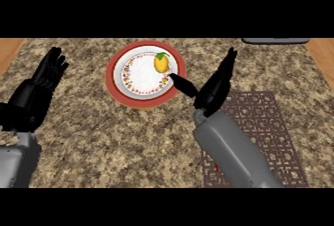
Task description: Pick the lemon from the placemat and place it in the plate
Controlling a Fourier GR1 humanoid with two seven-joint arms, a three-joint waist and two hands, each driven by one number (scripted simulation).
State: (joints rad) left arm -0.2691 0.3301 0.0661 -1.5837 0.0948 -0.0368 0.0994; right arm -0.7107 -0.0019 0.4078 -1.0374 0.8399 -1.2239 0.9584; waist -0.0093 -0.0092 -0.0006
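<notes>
Lemon [160,63] lay on the plate [134,84], toward its upper right part, well apart from the placemat [274,132] on the speckled bench [117,141]. The right hand [214,86] stood just beside the plate's right rim, fingers straight and close together, thumb pointing at the fruit and clamped on nothing. The left hand [40,77] rested open near the left edge, fingers up. By my judgement the placing looked done; doing the rest well meant lifting the right hand straight away without brushing the rim or nudging the lemon.
</notes>
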